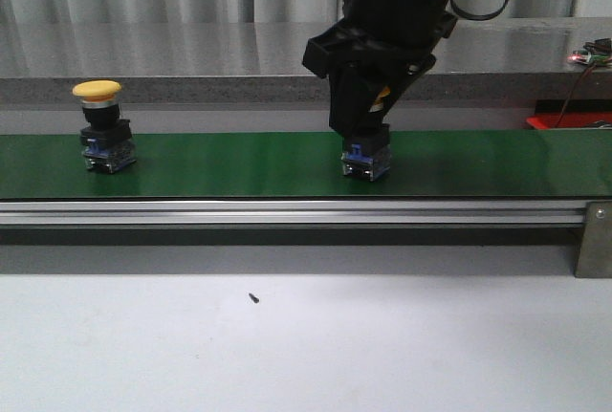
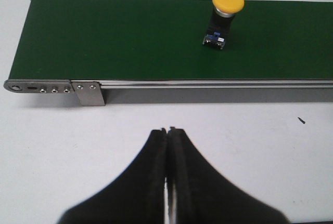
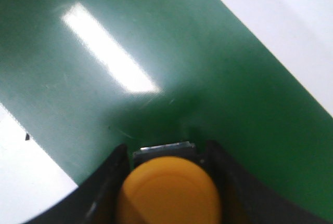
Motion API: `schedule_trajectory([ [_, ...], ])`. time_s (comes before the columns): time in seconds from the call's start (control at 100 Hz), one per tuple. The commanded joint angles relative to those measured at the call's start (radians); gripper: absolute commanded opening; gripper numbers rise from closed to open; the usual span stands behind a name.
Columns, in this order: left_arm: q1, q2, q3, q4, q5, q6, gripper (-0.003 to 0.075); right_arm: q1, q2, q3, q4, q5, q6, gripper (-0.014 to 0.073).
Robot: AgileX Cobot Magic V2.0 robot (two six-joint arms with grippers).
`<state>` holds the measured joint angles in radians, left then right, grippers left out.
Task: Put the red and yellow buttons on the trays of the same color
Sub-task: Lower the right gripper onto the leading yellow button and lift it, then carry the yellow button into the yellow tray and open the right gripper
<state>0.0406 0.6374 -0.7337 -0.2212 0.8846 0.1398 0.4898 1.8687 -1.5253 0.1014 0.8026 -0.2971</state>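
Jaws of my right gripper (image 1: 368, 140) stand part open, one finger on each side of a yellow button (image 3: 169, 190), and the right wrist view shows both fingers (image 3: 106, 182) against the sides of its cap, so I report it as pinched between them. That button has a domed yellow cap, a black body and a blue and grey contact block (image 1: 366, 161) at the base; the base rests on the green conveyor belt (image 1: 239, 165), right of the belt's middle in the front view. My left gripper (image 2: 169, 130) is pressed fully together, fingertips meeting with nothing between them, and it hangs over the white table (image 2: 62, 146) on the near side of the belt, well apart from any button. Button count: two, both yellow. The second yellow button (image 1: 103, 125) stands upright on the belt toward its left end, with the same black body and blue and grey block beneath a wide yellow cap; nothing touches it. Belt count: one, with an aluminium side rail (image 1: 287, 213) along its near edge. At the far right, beyond the belt, a red object (image 1: 569, 120) is partly in view; I cannot tell what it is. One small dark speck (image 1: 253, 298) lies on the table near the rail.
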Motion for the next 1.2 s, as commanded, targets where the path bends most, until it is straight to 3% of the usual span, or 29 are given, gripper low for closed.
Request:
schedule_trajectory([
  [0.0,-0.008,-0.002,-0.026,-0.021,-0.059,0.002,-0.0020,-0.002,-0.055,-0.032,0.010,-0.054,0.008,0.0067],
  [0.19,-0.008,-0.002,-0.026,-0.021,-0.059,0.002,-0.0020,-0.016,-0.116,-0.030,0.010,-0.053,0.053,0.0047],
  [0.4,-0.008,-0.002,-0.026,-0.021,-0.059,0.002,-0.0020,-0.116,-0.234,-0.028,0.008,0.027,0.096,0.0047],
  [0.61,-0.008,-0.002,-0.026,-0.021,-0.059,0.002,-0.0020,-0.298,-0.322,-0.028,-0.008,0.101,0.098,0.0047],
  [0.92,-0.008,-0.002,-0.026,-0.021,-0.059,0.002,-0.0020,-0.648,-0.338,-0.027,-0.007,0.152,0.119,0.0047],
  [1.19,-0.008,-0.002,-0.026,-0.021,-0.059,0.002,-0.0020,-0.841,-0.333,-0.027,-0.007,0.149,0.136,0.0047],
])
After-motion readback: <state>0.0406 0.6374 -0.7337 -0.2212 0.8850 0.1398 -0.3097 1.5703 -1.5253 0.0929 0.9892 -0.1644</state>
